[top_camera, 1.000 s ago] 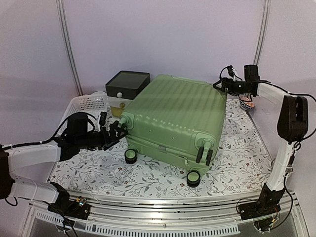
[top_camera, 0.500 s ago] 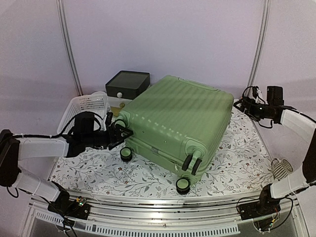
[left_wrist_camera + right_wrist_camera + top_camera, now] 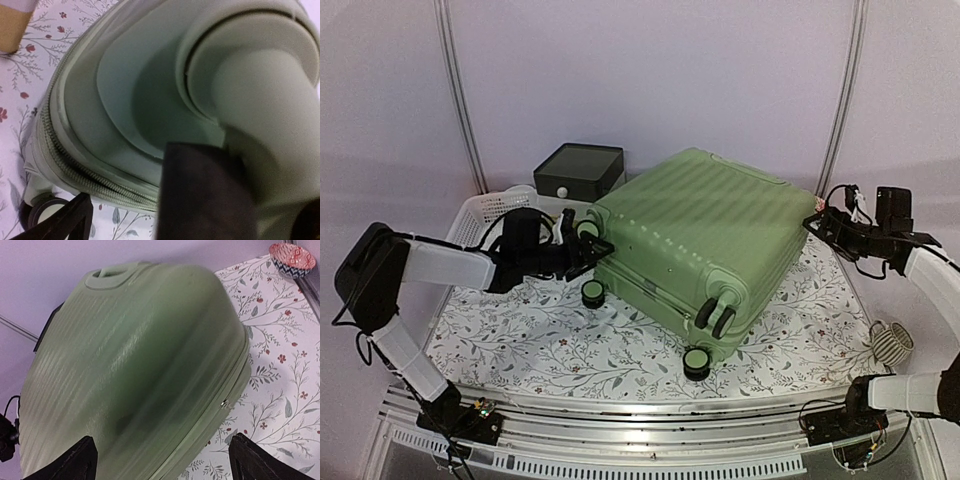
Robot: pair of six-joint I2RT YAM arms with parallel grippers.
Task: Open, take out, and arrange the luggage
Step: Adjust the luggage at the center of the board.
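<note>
Floral cloth covers the desk (image 3: 520,340), and the luggage (image 3: 705,235) lies closed at its centre. The left gripper (image 3: 588,243) is spread at a wheel corner; contact cannot be told. The right gripper (image 3: 819,222) is spread just beside the far corner, holding nothing. The shell is best steadied flat before the zipper (image 3: 223,403) is sought, lest it slide.

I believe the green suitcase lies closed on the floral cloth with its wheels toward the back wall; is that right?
Not quite: the suitcase lies closed on the floral cloth, but its wheels point toward the cloth's near edge, not the back wall, as the top external view shows.
</note>
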